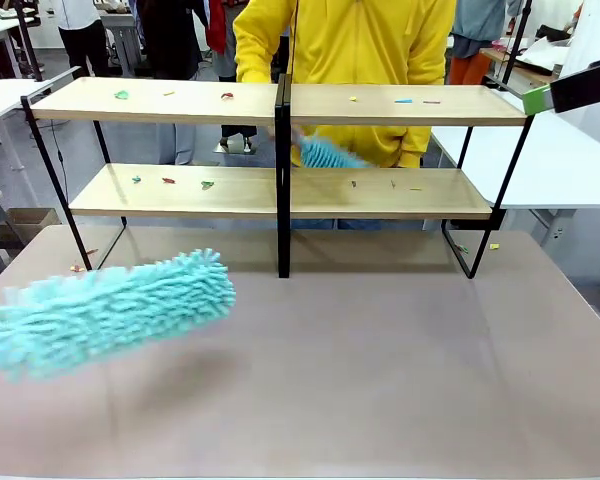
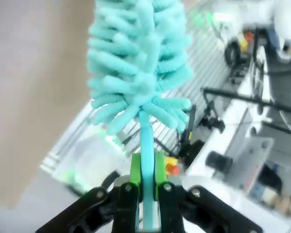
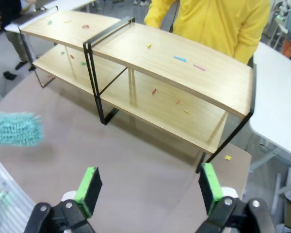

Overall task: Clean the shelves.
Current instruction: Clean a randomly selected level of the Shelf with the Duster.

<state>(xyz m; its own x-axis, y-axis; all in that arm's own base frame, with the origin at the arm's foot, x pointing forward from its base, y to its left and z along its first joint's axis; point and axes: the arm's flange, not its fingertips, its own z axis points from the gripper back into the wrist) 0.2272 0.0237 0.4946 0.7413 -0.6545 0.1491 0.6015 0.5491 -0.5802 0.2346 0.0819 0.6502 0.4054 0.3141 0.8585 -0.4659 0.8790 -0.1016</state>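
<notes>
The left claw (image 2: pixel 146 172) squeezes the handle of a fluffy blue duster (image 1: pixel 105 312), lower left. The right claw (image 3: pixel 148 187) is wide open. The shelves (image 1: pixel 390 193) stand across the top, dotted with small bits (image 1: pixel 227 96).

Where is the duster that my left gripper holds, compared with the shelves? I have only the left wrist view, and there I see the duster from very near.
Observer: In the front view the duster hangs above the tabletop at the left front. It is in front of the left half of the shelves and apart from them.
Operator: Thank you. And the right gripper, does it carry anything?
Observer: No. In the right wrist view the right gripper is open and empty, above the tabletop, and it looks toward the shelves.
</notes>
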